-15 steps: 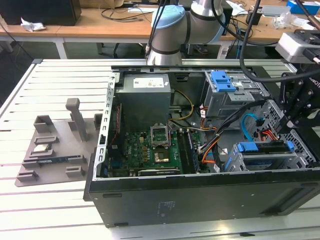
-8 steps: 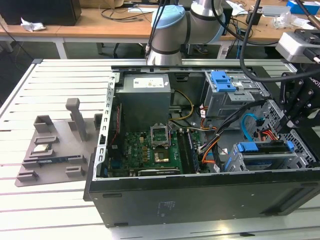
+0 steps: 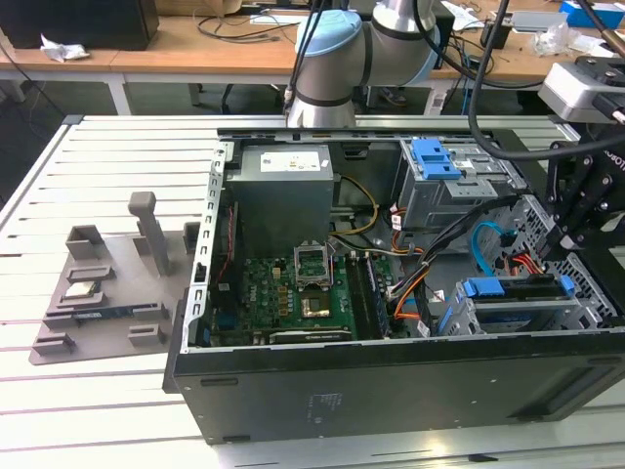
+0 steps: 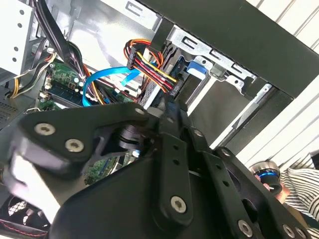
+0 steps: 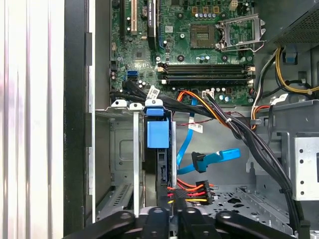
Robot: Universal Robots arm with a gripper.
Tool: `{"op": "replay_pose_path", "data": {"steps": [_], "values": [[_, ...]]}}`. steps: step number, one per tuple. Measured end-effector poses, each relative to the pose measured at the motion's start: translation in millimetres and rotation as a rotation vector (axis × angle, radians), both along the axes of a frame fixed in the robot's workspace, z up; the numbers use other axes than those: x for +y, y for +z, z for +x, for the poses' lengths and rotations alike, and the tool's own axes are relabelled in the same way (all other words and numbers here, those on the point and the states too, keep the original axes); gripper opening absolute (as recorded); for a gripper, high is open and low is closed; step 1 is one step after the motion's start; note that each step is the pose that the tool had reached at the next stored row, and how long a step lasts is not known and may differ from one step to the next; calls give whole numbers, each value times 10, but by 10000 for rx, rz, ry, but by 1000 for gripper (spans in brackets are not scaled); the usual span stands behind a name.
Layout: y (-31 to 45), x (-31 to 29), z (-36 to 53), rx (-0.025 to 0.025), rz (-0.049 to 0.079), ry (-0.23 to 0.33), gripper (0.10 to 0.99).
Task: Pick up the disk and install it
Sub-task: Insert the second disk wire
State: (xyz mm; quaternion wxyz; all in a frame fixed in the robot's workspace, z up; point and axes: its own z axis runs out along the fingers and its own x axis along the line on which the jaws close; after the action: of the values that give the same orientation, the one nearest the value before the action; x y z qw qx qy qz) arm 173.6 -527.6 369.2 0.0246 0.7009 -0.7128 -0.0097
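**Disk on edge in the case's lower bay, gripper closed above its end**

In the exterior view, a grey parts holder (image 3: 98,288) lies on the slatted table (image 3: 59,410) towards the exterior view's left, apart from the open computer case (image 3: 391,391). Inside the case, going rightwards, come the grey power-supply box (image 3: 283,186) against the far wall, the green motherboard (image 3: 293,293) on the floor, and a fixed grey cage with a blue latch (image 3: 435,156) near the far edge.

The disk (image 3: 522,289) sits in the case's near corner on the exterior view's right. It stands on its long edge inside a metal bay, so it shows as a thin dark slab with a blue plastic rail running along its top. In the first wrist view the disk (image 5: 160,172) is seen edge-on as a narrow dark strip between the bay's metal walls. A blue plastic tab (image 5: 158,133) marks its far end, close to the motherboard's edge. Its labelled face cannot be seen. A bundle of red, yellow and black wires (image 5: 192,191) and a blue ribbon cable (image 5: 214,159) lie just beside it.

The gripper (image 3: 566,239) hangs over the disk's end nearest the case's right wall. In the first wrist view the gripper (image 5: 169,215) has its fingers drawn narrow, closed above the disk's near end.
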Motion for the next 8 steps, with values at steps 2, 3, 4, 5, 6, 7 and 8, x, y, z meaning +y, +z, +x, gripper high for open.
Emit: {"op": "replay_pose_path", "data": {"steps": [2,3,4,5,6,7,8], "values": [[0,0,0,0,0,0,294],[1,1,0,0,-1,0,361],[2,17,-1,0,-5,0,361],[-3,128,-5,0,1,2,361],[-3,250,-23,1,2,8,361],[-2,275,-65,1,-13,18,361],[1,277,-106,-4,-27,23,361]]}}
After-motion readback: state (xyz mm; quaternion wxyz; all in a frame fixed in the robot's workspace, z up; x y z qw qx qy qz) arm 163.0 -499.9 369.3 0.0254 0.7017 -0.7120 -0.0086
